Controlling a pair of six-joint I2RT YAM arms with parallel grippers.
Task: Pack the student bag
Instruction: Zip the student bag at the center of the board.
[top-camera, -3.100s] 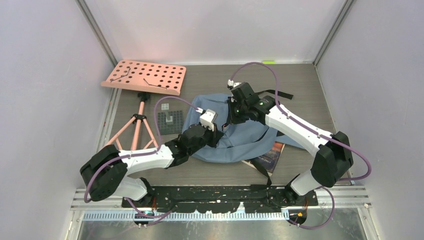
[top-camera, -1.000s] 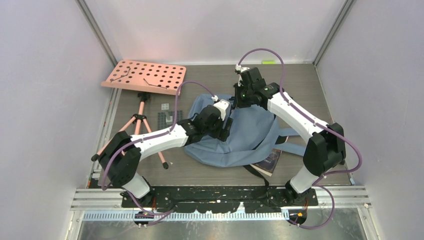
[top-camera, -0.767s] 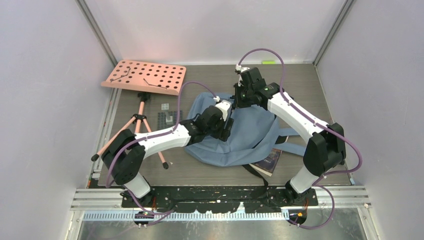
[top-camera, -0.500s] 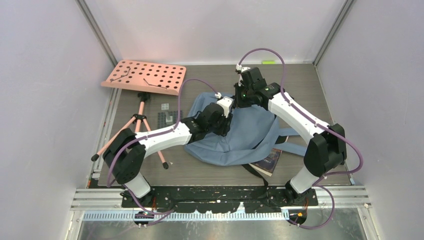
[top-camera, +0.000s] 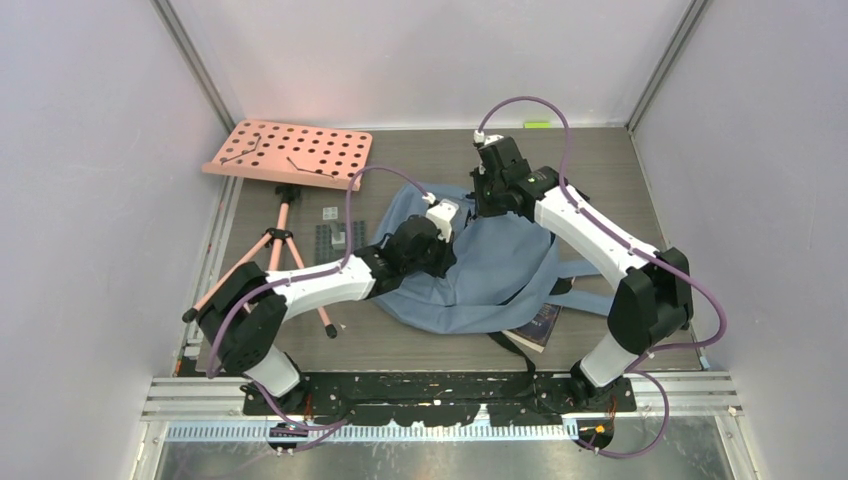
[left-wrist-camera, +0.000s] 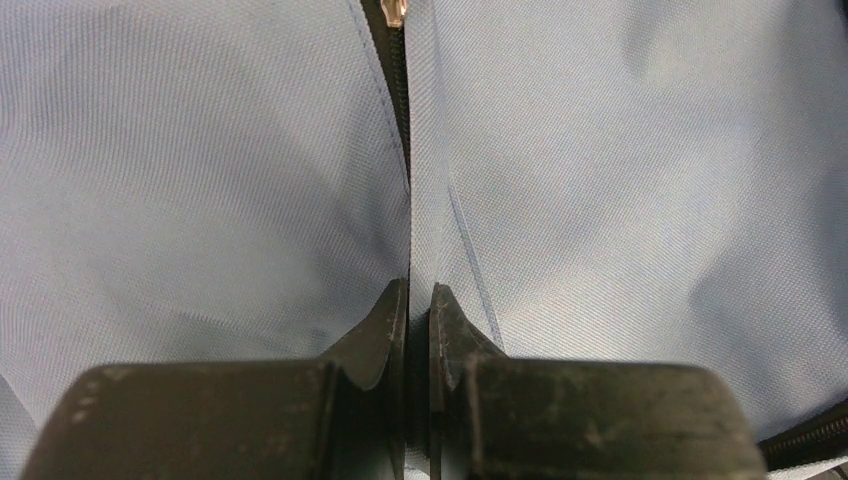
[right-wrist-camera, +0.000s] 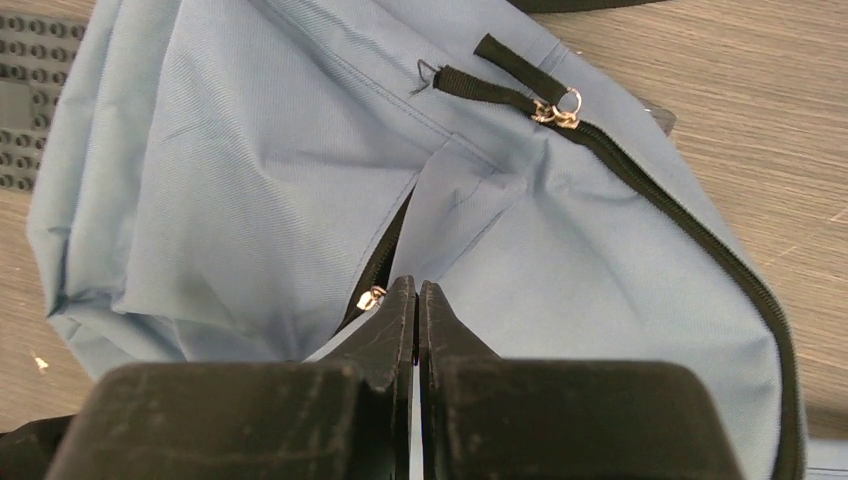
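The only print we find is on the dark cover of the book (top-camera: 538, 325), and it is too small to read. Most of that book is hidden under the near right edge of the student bag (top-camera: 500, 270). The bag lies in the middle of the table (top-camera: 610, 170), its straps trailing toward the right edge. We cannot see what it holds; the black zipper (left-wrist-camera: 400, 90) in the left wrist view runs closed. The left gripper (left-wrist-camera: 420, 292) is pinched together on the fabric fold beside that zipper. The right gripper (right-wrist-camera: 416, 285) is likewise closed, nipping the tab of a small metal zipper pull near the bag's far edge. A grey studded plate (right-wrist-camera: 25, 60) is partly hidden by the bag's left side.
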